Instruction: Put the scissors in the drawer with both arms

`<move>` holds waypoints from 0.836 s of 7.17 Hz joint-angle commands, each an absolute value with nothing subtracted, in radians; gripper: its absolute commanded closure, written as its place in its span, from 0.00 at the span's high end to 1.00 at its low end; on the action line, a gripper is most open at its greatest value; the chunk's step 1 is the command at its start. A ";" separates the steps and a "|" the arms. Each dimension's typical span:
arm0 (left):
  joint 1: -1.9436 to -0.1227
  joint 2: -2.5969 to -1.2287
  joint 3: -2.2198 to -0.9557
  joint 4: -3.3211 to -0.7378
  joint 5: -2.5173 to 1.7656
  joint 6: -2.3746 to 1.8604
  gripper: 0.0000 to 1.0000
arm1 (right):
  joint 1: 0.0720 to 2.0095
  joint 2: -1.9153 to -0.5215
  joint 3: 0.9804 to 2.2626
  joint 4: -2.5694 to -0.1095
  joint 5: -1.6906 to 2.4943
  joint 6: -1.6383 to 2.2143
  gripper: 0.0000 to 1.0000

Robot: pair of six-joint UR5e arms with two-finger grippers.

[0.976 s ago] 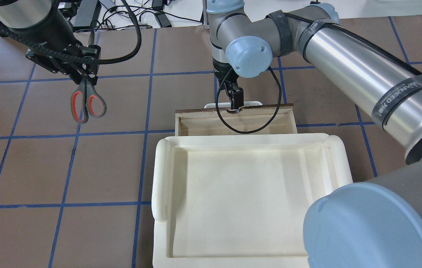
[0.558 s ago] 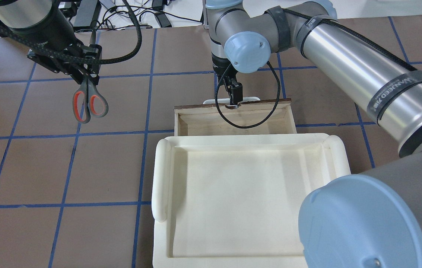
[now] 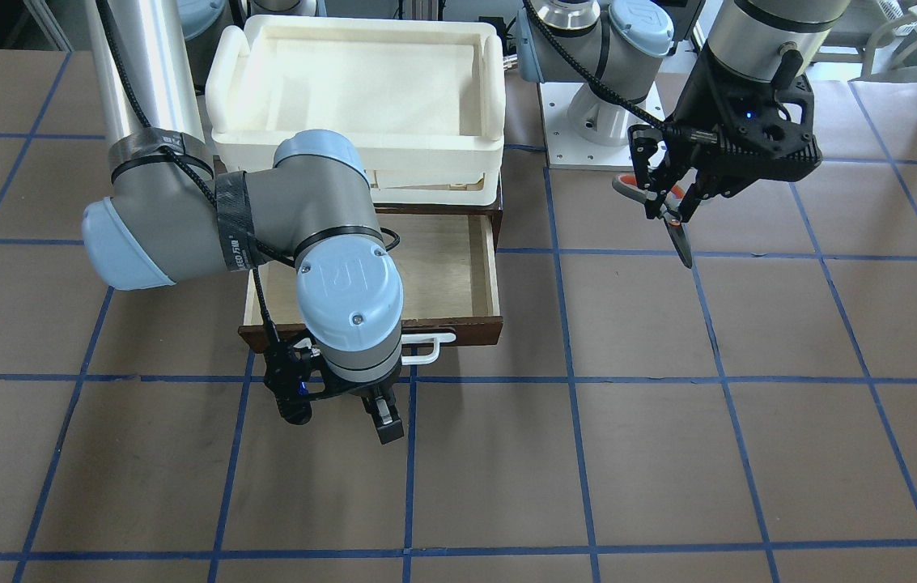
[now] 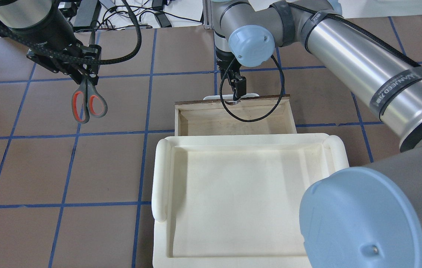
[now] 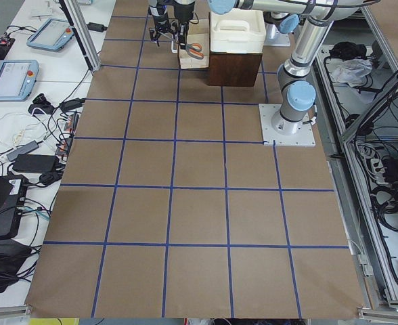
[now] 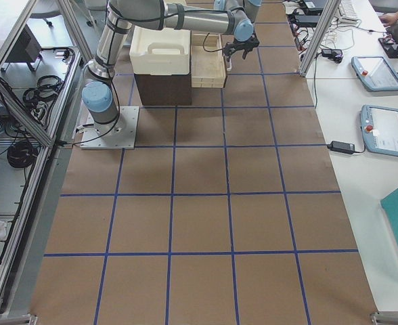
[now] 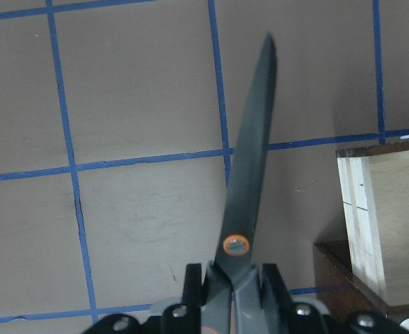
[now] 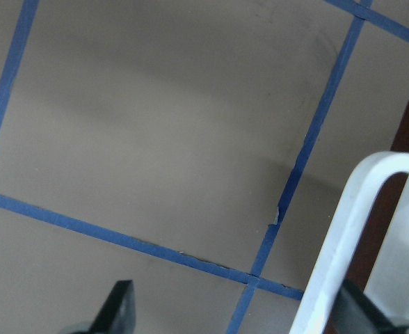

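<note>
From the front-facing view I see the drawer (image 3: pixel 446 267) pulled well out under the foam tray (image 3: pixel 219 89), its plywood floor bare. My right hand (image 3: pixel 377 413) hangs just in front of the white handle (image 3: pixel 430 346). Well apart from the drawer, my left hand (image 3: pixel 672 206) pinches the scissors (image 3: pixel 681 239) near the pivot, tips pointing forward, clear of the tabletop (image 3: pixel 749 405). Overhead, the orange-lined loops show on the robot's side of the left hand. The 2 side views are too small to add anything. The left wrist camera shows the scissors closed, with the drawer's corner at the right edge. The right wrist camera shows the right hand's fingers (image 8: pixel 117 309) spread, the handle close to 1 of them. I judge pulling the drawer open to be the step in hand. After that I'd move the right hand clear, then bring the scissors across low, lay them along the drawer's length and release just above the floor.
</note>
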State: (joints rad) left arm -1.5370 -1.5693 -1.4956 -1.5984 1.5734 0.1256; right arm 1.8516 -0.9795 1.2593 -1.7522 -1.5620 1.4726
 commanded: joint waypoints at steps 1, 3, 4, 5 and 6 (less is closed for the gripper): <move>-1.537 -1.569 -1.496 -1.598 1.574 0.126 0.14 | 1.842 -0.974 1.256 -1.755 -1.562 1.448 1.00; -1.537 -1.569 -1.496 -1.598 1.574 0.127 0.14 | 1.827 -0.974 1.249 -1.755 -1.562 1.422 1.00; -1.537 -1.569 -1.496 -1.598 1.574 0.127 0.14 | 1.824 -0.974 1.246 -1.755 -1.562 1.422 1.00; -1.537 -1.569 -1.496 -1.598 1.575 0.130 0.14 | 1.824 -0.966 1.240 -1.755 -1.562 1.422 1.00; -1.536 -1.569 -1.496 -1.598 1.574 0.132 0.14 | 1.825 -0.963 1.232 -1.755 -1.560 1.422 1.00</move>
